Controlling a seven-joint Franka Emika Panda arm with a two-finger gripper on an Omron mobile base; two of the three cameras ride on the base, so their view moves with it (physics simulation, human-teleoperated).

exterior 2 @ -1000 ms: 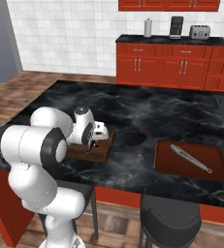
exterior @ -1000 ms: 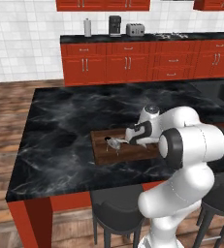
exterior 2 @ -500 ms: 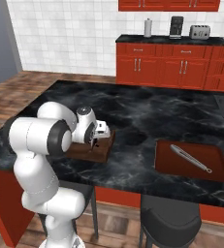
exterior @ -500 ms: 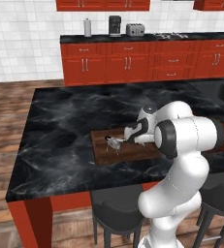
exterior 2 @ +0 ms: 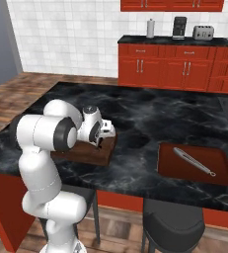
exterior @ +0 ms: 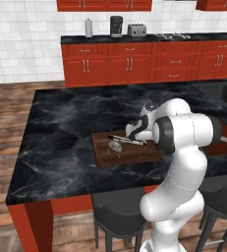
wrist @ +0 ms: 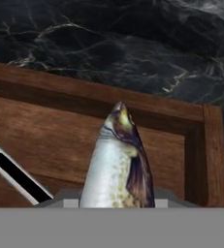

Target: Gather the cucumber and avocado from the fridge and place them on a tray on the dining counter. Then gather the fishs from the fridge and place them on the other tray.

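Two trays sit on the dining counter (exterior: 61,123), and we are at the fish half of the job. To the left the black marble lies bare. Next comes the wooden tray (exterior: 105,158), near the counter's front edge. Low over it hangs the gripper (exterior: 120,141), its jaws clenched on a fish (wrist: 118,164). In the hand view the speckled body rises from between the fingers, head pointing toward the tray's far rim, with the wooden floor directly below. A thin pale strip with a dark middle (wrist: 16,177) lies on that floor just left of the fish; we cannot tell what it is.

Farther right, well apart in the right base view, the second tray (exterior 2: 219,173) is reddish and carries one slender silver item (exterior 2: 194,161), possibly another fish, though it is too small for us to say.

We judge the step in hand to be the delivery of this fish. The next move calls for a short, steady lowering until the fish rests on the wood, clear of the strip and inside the rim. After that come a release and a straight lift away.
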